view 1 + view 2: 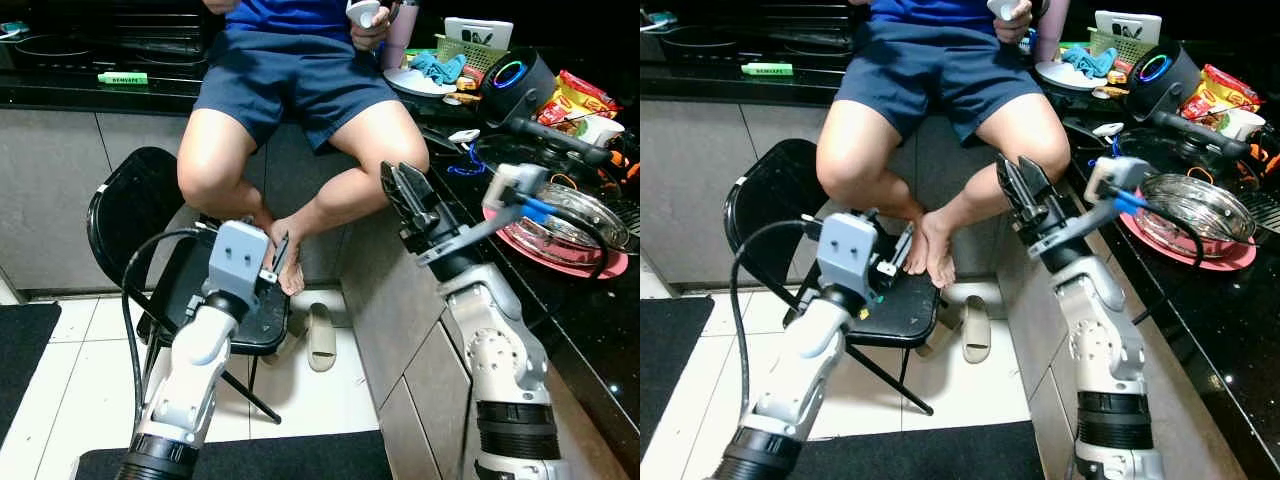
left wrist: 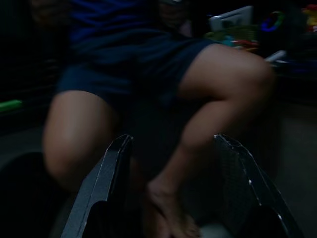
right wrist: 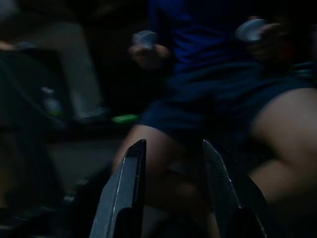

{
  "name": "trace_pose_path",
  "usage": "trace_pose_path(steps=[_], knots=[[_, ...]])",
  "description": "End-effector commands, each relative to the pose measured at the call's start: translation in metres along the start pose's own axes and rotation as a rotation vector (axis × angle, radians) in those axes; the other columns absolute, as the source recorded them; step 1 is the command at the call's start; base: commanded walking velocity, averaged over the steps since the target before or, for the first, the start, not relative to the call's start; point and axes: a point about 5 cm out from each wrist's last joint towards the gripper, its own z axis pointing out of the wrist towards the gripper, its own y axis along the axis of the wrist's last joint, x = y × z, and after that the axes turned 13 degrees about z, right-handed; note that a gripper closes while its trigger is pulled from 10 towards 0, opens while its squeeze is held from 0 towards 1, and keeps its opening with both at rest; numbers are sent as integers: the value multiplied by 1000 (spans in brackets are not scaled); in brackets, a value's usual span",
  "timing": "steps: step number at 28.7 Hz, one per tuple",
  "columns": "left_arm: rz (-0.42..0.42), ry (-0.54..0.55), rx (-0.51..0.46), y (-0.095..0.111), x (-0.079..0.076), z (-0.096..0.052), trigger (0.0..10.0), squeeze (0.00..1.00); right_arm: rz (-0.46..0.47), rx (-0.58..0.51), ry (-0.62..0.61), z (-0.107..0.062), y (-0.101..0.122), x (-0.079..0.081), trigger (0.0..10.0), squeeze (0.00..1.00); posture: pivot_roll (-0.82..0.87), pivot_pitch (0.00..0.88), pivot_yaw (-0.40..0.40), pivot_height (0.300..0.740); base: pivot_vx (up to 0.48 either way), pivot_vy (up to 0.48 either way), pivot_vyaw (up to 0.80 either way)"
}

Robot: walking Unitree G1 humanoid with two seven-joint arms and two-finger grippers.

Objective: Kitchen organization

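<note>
1. You face a person (image 1: 290, 110) seated on the black worktop (image 1: 590, 320), feet on a black folding chair (image 1: 150, 240).
2. The pink tray (image 1: 560, 250) with its metal dish sits on the worktop beside your right arm.
3. Your left claw (image 2: 171, 168) and right claw (image 3: 171, 173) both hang empty, fingers apart.

Navy shorts (image 1: 285, 75), black chair (image 1: 140, 215), pink tray (image 1: 575, 258), beige slipper (image 1: 321, 338)

Person (image 1: 290, 90): seated on counter edge, feet on chair.
Folding chair (image 1: 135, 215): black, on tile floor.
Slipper (image 1: 321, 337): beside chair.
</note>
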Motion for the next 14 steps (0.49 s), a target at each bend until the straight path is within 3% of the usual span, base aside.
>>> trace_pose_path(steps=[1,3,8,14], knots=[[16,18,1,2,4,2,10000,0,-44,4,-38,0,0,-5,10000,0,-4,0,-130,740,0,0,0],[20,34,10,0,8,0,10000,0,-51,26,-59,0,-1,-9,10000,0,-5,0,-120,740,0,0,-800],[26,0,23,-3,2,-4,10000,0,-60,11,-101,-4,6,-14,10000,0,-22,0,-97,740,0,0,-800],[26,-24,12,-1,-4,2,10000,0,-74,-25,-117,-4,15,-16,10000,0,-39,0,-80,740,0,0,-800]])
